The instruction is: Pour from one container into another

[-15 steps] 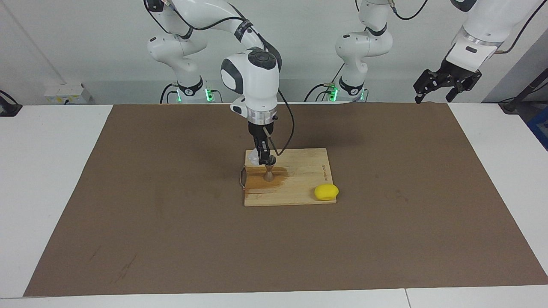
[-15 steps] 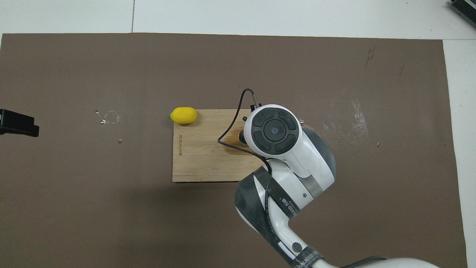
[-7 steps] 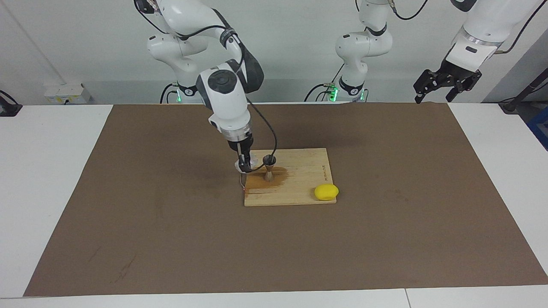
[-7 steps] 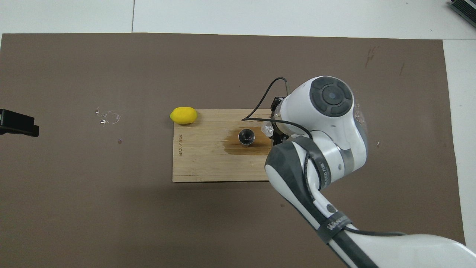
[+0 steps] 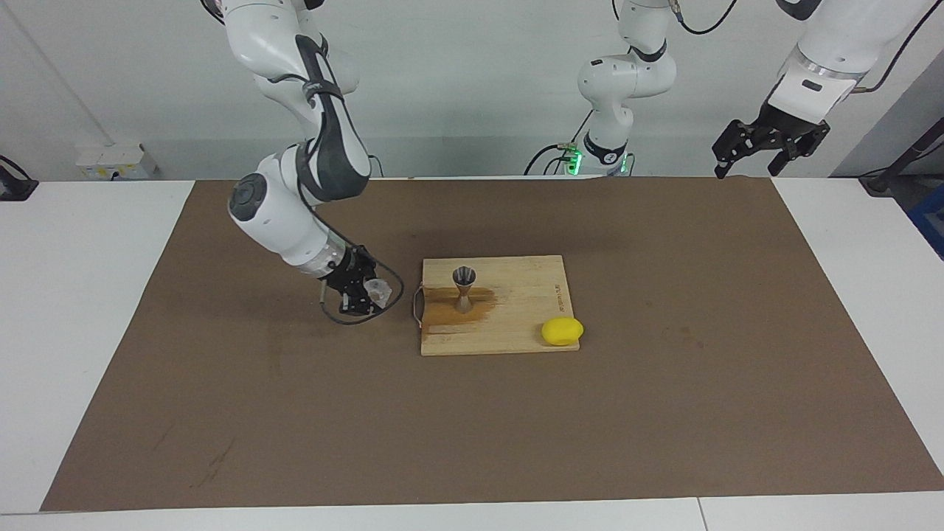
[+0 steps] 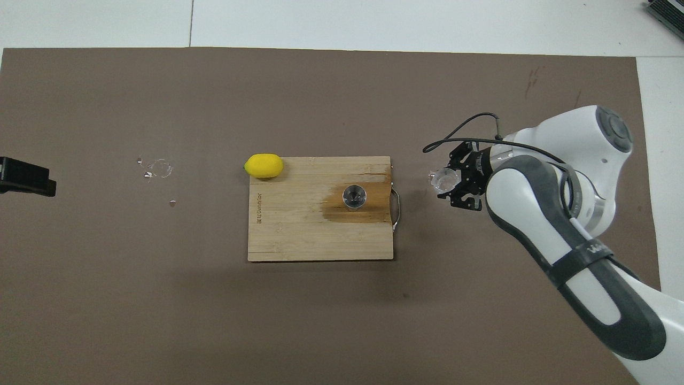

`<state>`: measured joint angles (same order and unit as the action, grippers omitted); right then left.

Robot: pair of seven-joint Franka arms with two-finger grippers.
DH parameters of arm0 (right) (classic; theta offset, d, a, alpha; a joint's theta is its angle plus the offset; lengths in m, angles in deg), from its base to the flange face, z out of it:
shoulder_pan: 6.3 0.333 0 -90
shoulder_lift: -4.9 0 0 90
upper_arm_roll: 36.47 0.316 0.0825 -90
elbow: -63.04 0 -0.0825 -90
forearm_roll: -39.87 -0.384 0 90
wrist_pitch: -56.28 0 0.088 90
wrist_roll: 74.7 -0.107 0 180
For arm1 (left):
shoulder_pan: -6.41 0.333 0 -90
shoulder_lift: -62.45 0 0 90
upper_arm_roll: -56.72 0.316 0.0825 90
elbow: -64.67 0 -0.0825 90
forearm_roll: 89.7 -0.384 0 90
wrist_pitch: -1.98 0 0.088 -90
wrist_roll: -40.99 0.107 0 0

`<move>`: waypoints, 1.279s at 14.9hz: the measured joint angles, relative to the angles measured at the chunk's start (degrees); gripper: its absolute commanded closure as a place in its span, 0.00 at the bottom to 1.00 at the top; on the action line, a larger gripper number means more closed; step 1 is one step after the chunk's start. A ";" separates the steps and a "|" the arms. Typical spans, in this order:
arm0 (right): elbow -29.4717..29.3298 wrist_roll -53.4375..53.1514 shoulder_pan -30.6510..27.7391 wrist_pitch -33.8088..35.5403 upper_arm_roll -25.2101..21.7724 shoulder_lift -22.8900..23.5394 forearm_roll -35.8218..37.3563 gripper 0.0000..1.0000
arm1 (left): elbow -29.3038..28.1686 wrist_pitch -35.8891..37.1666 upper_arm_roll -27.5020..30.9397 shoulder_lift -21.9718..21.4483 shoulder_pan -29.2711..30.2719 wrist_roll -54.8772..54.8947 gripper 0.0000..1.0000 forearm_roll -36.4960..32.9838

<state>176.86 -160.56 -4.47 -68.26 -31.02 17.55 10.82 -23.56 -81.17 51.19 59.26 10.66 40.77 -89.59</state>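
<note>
Since a second ago the right arm has swung off the cutting board [image 5: 509, 324] toward its own end of the table; right gripper [image 5: 361, 295] now hangs low over the brown mat [image 5: 664, 413], clamped on the clear cup [image 5: 378, 290], cup tilted. Left gripper [image 5: 767, 144] waits raised at the left arm's end, fingers spread.

Jigger [image 5: 464, 288] upright on the board, in a dark wet patch; lemon [image 5: 562, 331] at the board's corner.

Judgement: pour done, cup in carry-off. Next: level the cup, lower to the mat, release.

Overhead view shows the jigger's open mouth [image 6: 354, 195]; facing view shows cup height above the mat.
</note>
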 measured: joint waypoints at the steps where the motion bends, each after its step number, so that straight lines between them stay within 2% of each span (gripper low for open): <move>1: 1.97 3.35 -2.22 -0.65 -0.02 -0.71 -2.65 0.99 | 0.00 0.00 0.00 0.00 0.00 0.00 0.00 0.00; 4: 5.88 12.44 -8.61 -0.88 -0.06 -2.31 -9.78 1.00 | 0.00 0.00 0.00 0.00 0.00 0.00 0.00 0.00; 6: 7.08 16.01 -11.23 -0.84 -0.03 -2.45 -10.72 1.00 | 0.00 0.00 0.00 0.00 0.00 0.00 0.00 0.00; 14: 9.00 25.37 -14.84 0.62 0.02 0.27 -13.87 1.00 | 0.00 0.00 0.00 0.00 0.00 0.00 0.00 0.00; 15: 9.00 26.05 -15.20 0.62 0.01 0.60 -13.90 0.95 | 0.00 0.00 0.00 0.00 0.00 0.00 0.00 0.00; 16: 9.00 26.45 -15.44 0.62 0.01 0.77 -13.90 0.84 | 0.00 0.00 0.00 0.00 0.00 0.00 0.00 0.00; 17: 9.01 26.57 -15.55 0.62 0.02 0.79 -13.90 0.63 | 0.00 0.00 0.00 0.00 0.00 0.00 0.00 0.00; 19: 9.01 26.61 -15.57 0.62 0.02 0.79 -13.91 0.00 | 0.00 0.00 0.00 0.00 0.00 0.00 0.00 0.00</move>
<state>185.86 -133.95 -20.04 -67.64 -31.00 18.34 -3.09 -23.56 -81.16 51.19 59.26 10.66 40.77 -89.59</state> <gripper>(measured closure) 0.489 0.000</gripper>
